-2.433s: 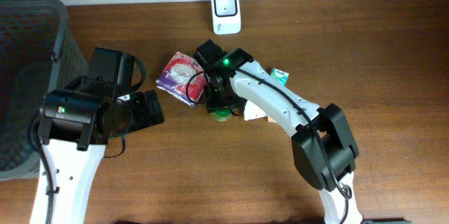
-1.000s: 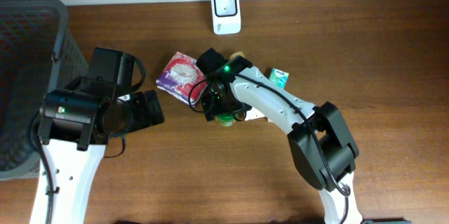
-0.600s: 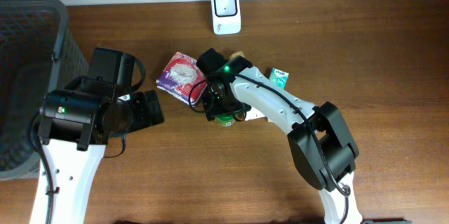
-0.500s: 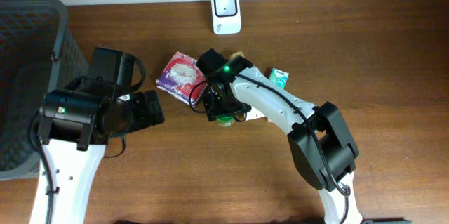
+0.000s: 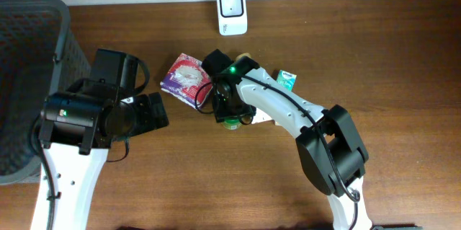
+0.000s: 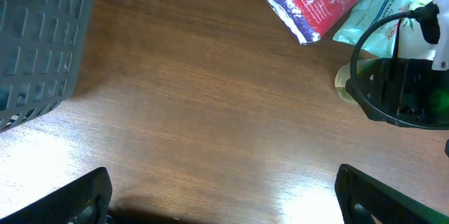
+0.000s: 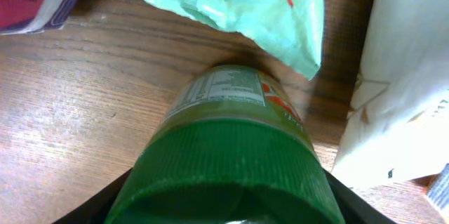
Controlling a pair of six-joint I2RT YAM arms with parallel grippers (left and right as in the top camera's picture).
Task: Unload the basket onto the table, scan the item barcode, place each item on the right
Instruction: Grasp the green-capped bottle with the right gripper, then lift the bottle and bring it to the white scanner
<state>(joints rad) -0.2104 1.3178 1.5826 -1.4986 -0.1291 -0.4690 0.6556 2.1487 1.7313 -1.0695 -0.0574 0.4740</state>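
The left gripper (image 6: 231, 199) hung over the table (image 6: 210, 112), fingers wide apart. The right gripper (image 7: 228, 206) flanked the green-capped bottle (image 7: 231, 133); we could not tell whether it clamped. The bottle's long axis ran along the fingers, cap toward the wrist. Beyond lay a mint pouch (image 7: 245, 6) lettered "OY"; the bottle's label was illegible.

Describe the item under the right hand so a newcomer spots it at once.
From the white scanner at the far table edge, come toward the right hand. Under it sits a bottle, the only round thing with a ribbed green cap, among flat packets.
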